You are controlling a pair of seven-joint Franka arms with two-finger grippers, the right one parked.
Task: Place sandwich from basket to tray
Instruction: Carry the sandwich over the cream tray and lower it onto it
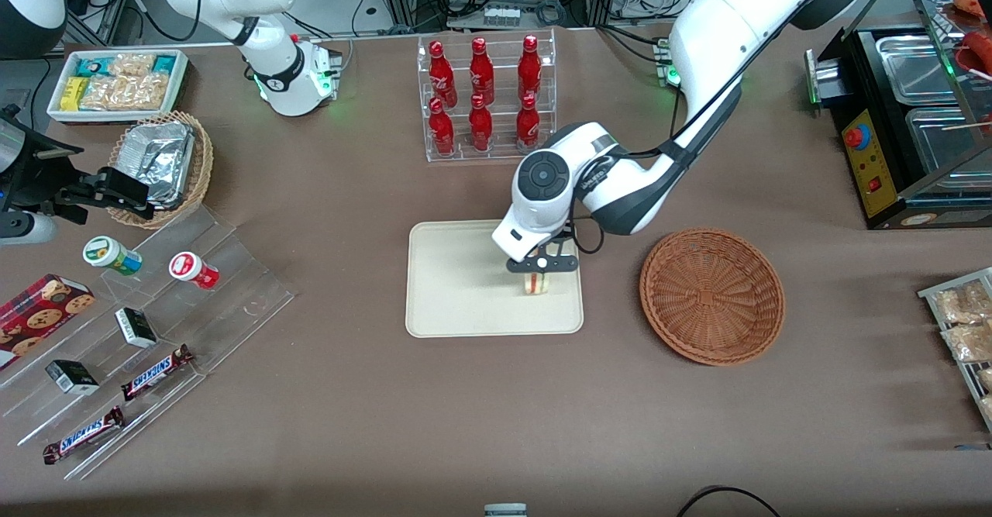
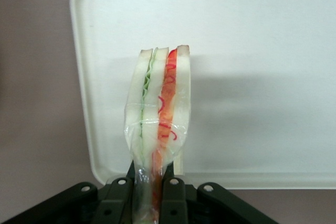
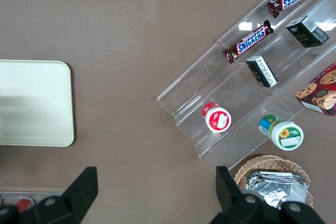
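My left gripper (image 1: 536, 267) is shut on the sandwich (image 1: 535, 282), a clear-wrapped wedge of pale bread with red and light-green filling. It holds the sandwich over the cream tray (image 1: 449, 300), at the tray's side toward the basket. In the left wrist view the sandwich (image 2: 159, 103) stands on edge between the fingers (image 2: 172, 192), above the tray (image 2: 262, 51). Whether it touches the tray I cannot tell. The reddish-brown wicker basket (image 1: 711, 295) sits beside the tray, toward the working arm's end, with nothing in it.
A clear rack of red bottles (image 1: 487, 97) stands farther from the front camera than the tray. A clear stepped shelf (image 1: 132, 346) with snack bars and cups, a tan basket of foil containers (image 1: 163, 168) and a white bin of snacks (image 1: 116, 83) lie toward the parked arm's end. A black appliance (image 1: 907, 129) stands at the working arm's end.
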